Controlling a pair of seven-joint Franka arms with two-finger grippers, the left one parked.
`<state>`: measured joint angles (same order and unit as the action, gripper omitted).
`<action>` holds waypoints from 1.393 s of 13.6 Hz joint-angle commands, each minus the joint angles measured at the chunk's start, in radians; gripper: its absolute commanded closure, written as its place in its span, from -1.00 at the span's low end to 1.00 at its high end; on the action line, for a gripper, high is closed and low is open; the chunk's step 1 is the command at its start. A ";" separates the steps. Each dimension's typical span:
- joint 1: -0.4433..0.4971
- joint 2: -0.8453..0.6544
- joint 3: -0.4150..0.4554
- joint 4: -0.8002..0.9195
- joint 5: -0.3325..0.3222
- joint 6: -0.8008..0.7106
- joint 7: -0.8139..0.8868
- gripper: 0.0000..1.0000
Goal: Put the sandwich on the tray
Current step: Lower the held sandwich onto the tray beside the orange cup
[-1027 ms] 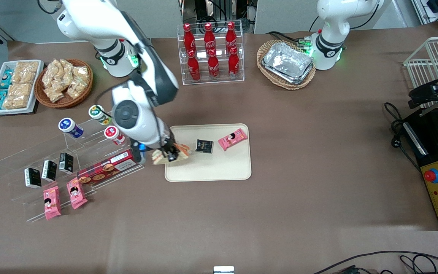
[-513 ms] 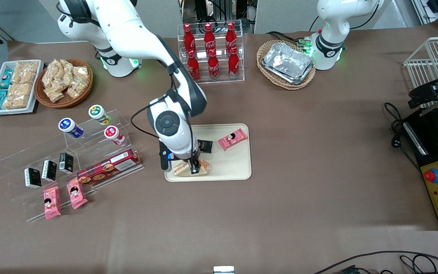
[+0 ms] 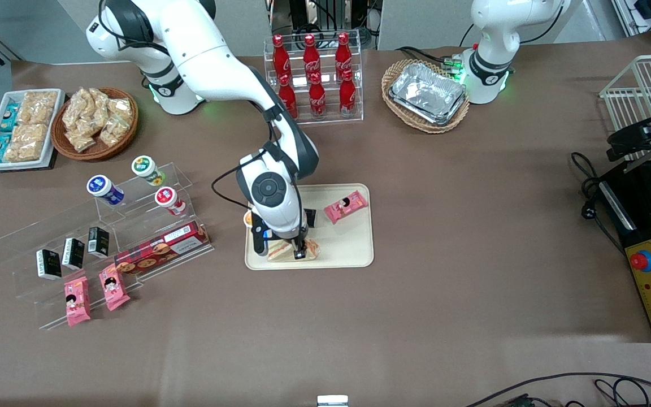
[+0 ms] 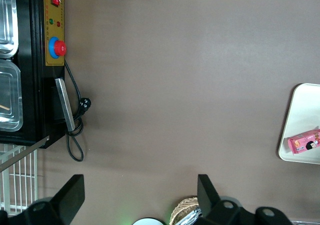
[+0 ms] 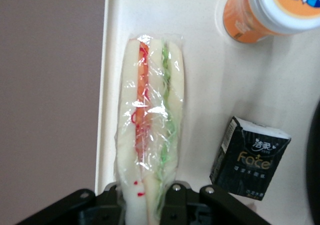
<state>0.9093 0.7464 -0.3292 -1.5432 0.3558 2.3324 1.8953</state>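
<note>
The sandwich [image 3: 286, 251] is a plastic-wrapped cream wedge with pink-orange and green filling. It lies at the tray's edge nearest the front camera, toward the working arm's end. The tray [image 3: 348, 251] is flat, cream-beige and rectangular. My right gripper [image 3: 298, 252] is shut on the sandwich, its fingers pressing both bread faces. In the right wrist view the sandwich [image 5: 150, 120] runs along the tray's rim [image 5: 102, 110] and its base sits in the gripper [image 5: 147, 192]. I cannot tell whether the sandwich rests on the tray or hangs just above it.
On the tray lie a pink snack packet [image 3: 346, 206], a black carton [image 5: 250, 157] and an orange bottle [image 5: 265, 10]. A clear display rack [image 3: 105, 226] with a biscuit box [image 3: 159, 249] stands toward the working arm's end. A cola bottle rack [image 3: 312, 79] stands farther from the front camera.
My gripper has carried the sandwich from the tray's working-arm edge in over the tray and nearer to the front camera. Between half a second ago and now it shifted only slightly.
</note>
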 commanded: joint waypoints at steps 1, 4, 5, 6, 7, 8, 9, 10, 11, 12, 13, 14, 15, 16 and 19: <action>-0.003 0.030 -0.001 0.040 0.029 0.007 0.022 0.64; -0.003 0.030 -0.001 0.040 0.029 0.007 0.024 -0.25; 0.006 0.030 -0.002 0.040 0.022 0.007 0.022 -0.88; 0.008 0.031 -0.002 0.040 0.020 0.005 0.013 -0.92; 0.008 0.030 -0.002 0.040 0.020 0.005 0.011 -0.93; 0.006 0.027 -0.004 0.040 0.019 0.005 0.007 -0.94; 0.006 0.021 -0.004 0.040 0.019 0.002 0.001 -0.94; 0.005 0.013 -0.004 0.040 0.019 -0.002 -0.001 -0.94; 0.003 0.008 -0.004 0.040 0.019 -0.008 -0.007 -0.94; 0.000 -0.002 -0.004 0.040 0.020 -0.010 -0.012 -0.94; -0.006 -0.021 -0.004 0.040 0.023 -0.022 -0.012 -0.94; -0.007 -0.038 -0.005 0.040 0.022 -0.047 -0.012 -0.94; -0.007 -0.054 -0.005 0.041 0.020 -0.074 -0.013 -0.94; -0.009 -0.073 -0.005 0.041 0.022 -0.099 -0.019 -0.94; -0.018 -0.133 -0.008 0.041 0.025 -0.165 -0.058 -0.94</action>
<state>0.9041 0.6775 -0.3365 -1.4981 0.3575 2.2448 1.8801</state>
